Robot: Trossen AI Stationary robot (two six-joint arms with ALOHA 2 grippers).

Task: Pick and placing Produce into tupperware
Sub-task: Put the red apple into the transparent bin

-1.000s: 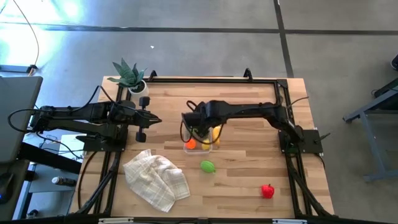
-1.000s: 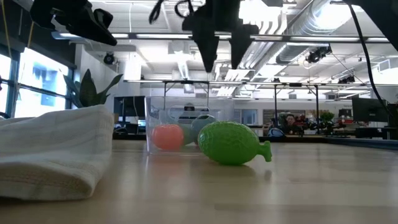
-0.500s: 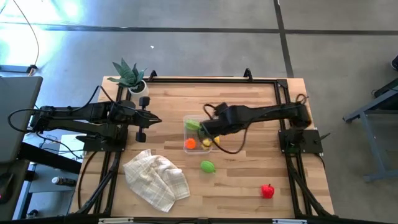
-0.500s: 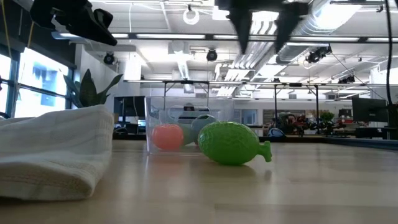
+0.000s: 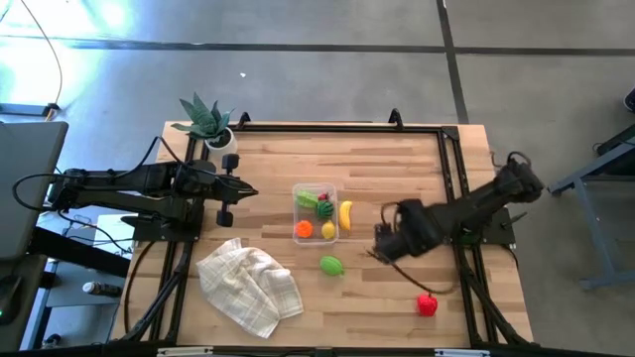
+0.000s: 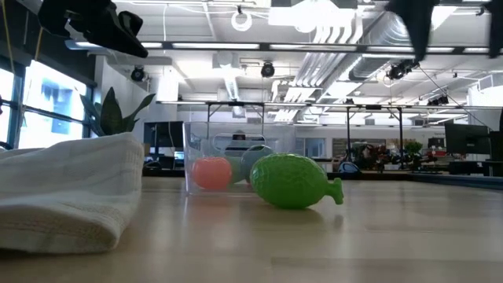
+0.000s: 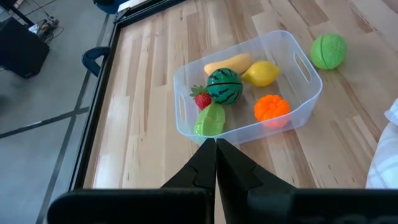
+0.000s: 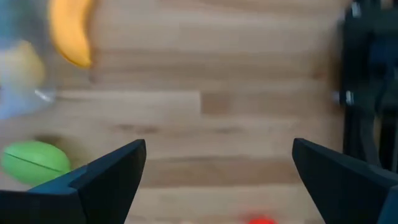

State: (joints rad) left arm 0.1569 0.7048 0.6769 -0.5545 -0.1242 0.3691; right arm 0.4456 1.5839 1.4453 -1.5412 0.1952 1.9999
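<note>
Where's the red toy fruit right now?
In the high view, the red toy fruit lies on the table's right side, near the front edge, apart from the green toy fruit.

banana (image 8: pixel 70 34), green fruit (image 8: pixel 34 161), wooden table (image 8: pixel 211 106), spread tool fingers (image 8: pixel 106 177)

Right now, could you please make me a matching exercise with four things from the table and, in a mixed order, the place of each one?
Things:
1. orange fruit
2. banana
3. red fruit
4. white cloth

Places:
A. lying just outside the tupperware, on its right-arm side
B. inside the tupperware
C. near the table's front edge, on the left arm's side
D. alone on the wood, near the front on the right arm's side

Pairs: 1-B, 2-A, 3-D, 4-C
</note>
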